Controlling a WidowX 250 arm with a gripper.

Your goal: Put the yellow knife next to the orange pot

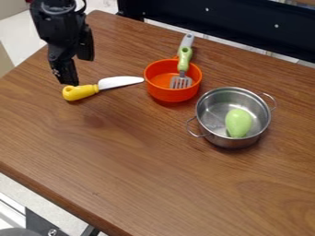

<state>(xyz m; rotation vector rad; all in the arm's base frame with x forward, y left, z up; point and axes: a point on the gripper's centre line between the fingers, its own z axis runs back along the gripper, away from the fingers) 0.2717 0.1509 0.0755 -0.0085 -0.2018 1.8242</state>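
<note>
Release stage, probably, with yellow-handled knife (93, 89) lying beside round orange pot (173, 95), black two-finger gripper (78, 70) spread apart; next, withdraw upward carefully.

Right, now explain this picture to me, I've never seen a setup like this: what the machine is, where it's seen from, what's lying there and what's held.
The black machine at the upper left is a robot arm. Its end effector, the two-fingered part that grasps, is open and holds nothing. There is one picture, from a fixed camera looking down at a slant on a wooden table.

Below the end effector lies the yellow-handled knife, blade pointing towards the orange pot. A green-handled utensil with a slotted head stands in that pot. Beside it, a two-handled metal pot holds a light green, pear-shaped object.
</note>
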